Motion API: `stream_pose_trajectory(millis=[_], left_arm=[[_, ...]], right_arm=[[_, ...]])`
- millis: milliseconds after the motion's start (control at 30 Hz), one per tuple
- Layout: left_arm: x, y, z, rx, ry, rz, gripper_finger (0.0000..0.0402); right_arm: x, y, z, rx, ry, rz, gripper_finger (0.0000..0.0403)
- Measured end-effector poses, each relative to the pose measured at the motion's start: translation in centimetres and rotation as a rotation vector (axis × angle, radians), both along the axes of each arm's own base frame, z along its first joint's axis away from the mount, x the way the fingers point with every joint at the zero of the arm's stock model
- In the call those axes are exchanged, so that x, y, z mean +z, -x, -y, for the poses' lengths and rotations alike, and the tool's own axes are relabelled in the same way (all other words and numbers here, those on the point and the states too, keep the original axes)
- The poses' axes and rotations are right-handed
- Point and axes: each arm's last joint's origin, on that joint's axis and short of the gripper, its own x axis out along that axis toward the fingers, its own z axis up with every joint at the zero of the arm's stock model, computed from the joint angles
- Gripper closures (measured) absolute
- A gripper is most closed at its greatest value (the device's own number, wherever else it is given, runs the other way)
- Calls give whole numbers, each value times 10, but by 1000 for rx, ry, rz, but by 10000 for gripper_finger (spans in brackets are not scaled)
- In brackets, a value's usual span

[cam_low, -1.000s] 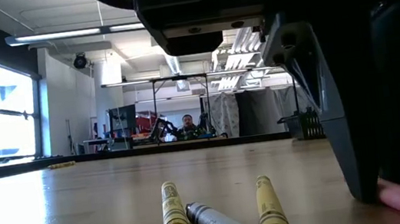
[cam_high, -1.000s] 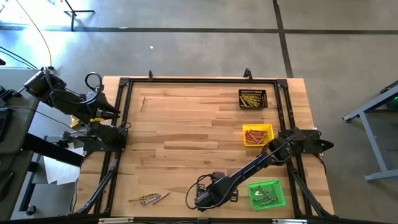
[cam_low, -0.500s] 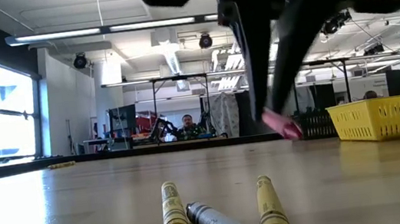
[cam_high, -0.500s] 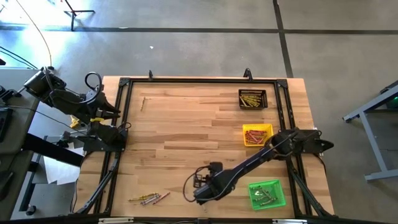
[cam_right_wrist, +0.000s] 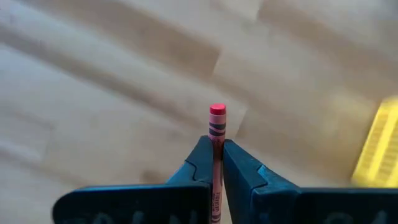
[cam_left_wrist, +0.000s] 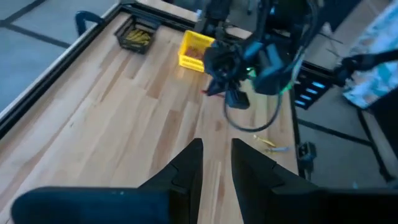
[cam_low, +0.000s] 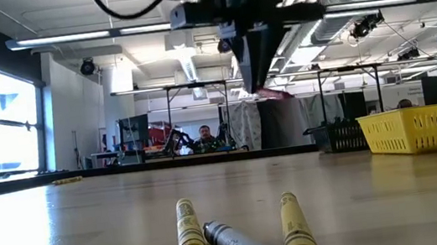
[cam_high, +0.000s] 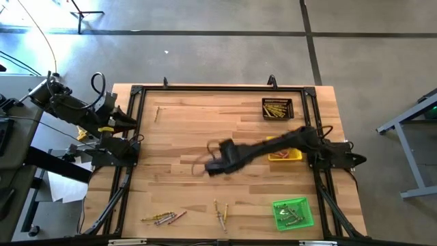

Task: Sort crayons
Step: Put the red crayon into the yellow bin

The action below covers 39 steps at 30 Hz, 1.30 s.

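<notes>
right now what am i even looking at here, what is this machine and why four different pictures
Two dark robot arms work at a pale wooden table, sorting crayons. One camera looks straight down, one sits at table height, and one rides on each wrist. The right gripper is lifted above the table, fingers shut on a thin red crayon. The left gripper waits at the table's left edge. Three square trays stand at the right: black, yellow and green. A few loose crayons lie near the front edge.
</notes>
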Motion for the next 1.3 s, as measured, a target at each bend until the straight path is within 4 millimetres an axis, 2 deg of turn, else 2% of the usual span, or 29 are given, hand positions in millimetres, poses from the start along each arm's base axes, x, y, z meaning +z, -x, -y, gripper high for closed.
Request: stream_pose_trajectory(millis=[167, 400, 533, 633, 800, 1000, 1133, 1300], left_arm=[[-2, -14, 7, 79, 2, -20, 332], [-6, -39, 21, 160, -8, -65, 332], [-11, -56, 30, 209, -27, -92, 332], [-15, -68, 37, 242, -46, -112, 332], [-21, -82, 46, 277, -43, -142, 332], [-24, -88, 49, 292, -50, -152, 332], [-23, -88, 48, 316, -71, -134, 332], [-22, -88, 47, 336, -87, -118, 332]], right_arm=[[7, -7, 53, 167, 33, -74, 398], [17, -5, 117, 332, 74, -144, 399], [22, 5, 153, 356, 78, -164, 399], [25, 19, 171, 328, 74, -169, 398], [23, 54, 166, 323, 56, -140, 398], [5, 115, 135, 229, -14, 35, 398], [0, 146, 117, 144, 19, 221, 398], [-5, 181, 100, 44, 31, 270, 398]])
